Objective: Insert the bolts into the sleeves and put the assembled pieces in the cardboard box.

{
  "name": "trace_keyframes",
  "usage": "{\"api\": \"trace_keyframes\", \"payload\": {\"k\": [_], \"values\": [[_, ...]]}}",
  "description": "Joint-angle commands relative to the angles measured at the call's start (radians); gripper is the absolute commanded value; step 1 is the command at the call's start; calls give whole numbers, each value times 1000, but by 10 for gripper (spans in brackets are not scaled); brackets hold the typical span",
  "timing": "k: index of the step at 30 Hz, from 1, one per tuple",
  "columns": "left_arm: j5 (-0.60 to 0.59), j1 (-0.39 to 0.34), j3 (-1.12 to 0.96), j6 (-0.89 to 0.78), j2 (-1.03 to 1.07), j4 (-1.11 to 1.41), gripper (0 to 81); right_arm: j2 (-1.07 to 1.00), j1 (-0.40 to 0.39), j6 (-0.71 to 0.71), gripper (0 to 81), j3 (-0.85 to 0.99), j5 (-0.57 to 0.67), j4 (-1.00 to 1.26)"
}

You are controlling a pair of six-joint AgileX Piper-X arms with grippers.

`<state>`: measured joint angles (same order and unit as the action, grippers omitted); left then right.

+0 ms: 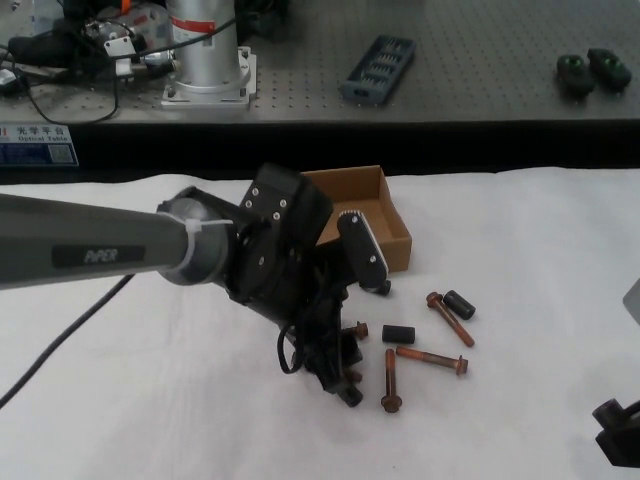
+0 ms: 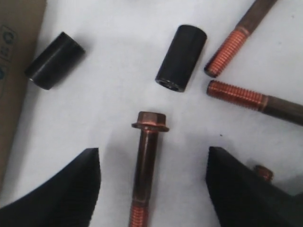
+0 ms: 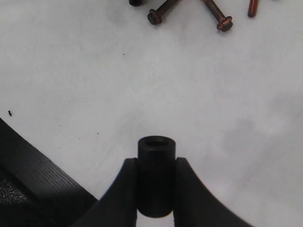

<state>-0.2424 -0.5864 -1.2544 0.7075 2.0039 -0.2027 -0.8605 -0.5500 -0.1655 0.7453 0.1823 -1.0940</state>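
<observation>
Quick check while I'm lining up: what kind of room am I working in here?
Probably a robotics lab: a perforated optical table stands behind the white-covered bench, with a metal column and tangled cables on it.

The left arm (image 1: 100,255) is lying across the white-clothed bench (image 1: 540,230) from the left edge. Its wrist is hanging low just in front of the box (image 1: 372,205), which is sitting open at mid-bench. Right of the wrist, three bolts are lying on the cloth. One (image 1: 450,318) is slanting just beside a sleeve (image 1: 459,303), one (image 1: 432,358) is lying crosswise, and one (image 1: 390,372) is pointing its head toward the camera. A second sleeve (image 1: 398,332) is resting among them. Another bolt head (image 1: 357,328) is peeking out at the wrist's edge. Behind the bench, a metal column (image 1: 205,45) is standing on a perforated table (image 1: 480,90).
</observation>
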Motion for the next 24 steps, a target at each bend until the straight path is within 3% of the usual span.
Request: {"api": "trace_keyframes", "payload": {"k": [1,8,16,24], "values": [[13,-3,-2,10,21,0,473,10,0,1,27,3,15,-1],[8,-3,-2,10,49,2,458,10,0,1,27,3,15,-1],[-35,-3,-2,35,56,2,169,10,0,1,27,3,15,-1],[-33,-7,-2,40,51,-1,4,10,0,-4,27,3,15,-2]]}}
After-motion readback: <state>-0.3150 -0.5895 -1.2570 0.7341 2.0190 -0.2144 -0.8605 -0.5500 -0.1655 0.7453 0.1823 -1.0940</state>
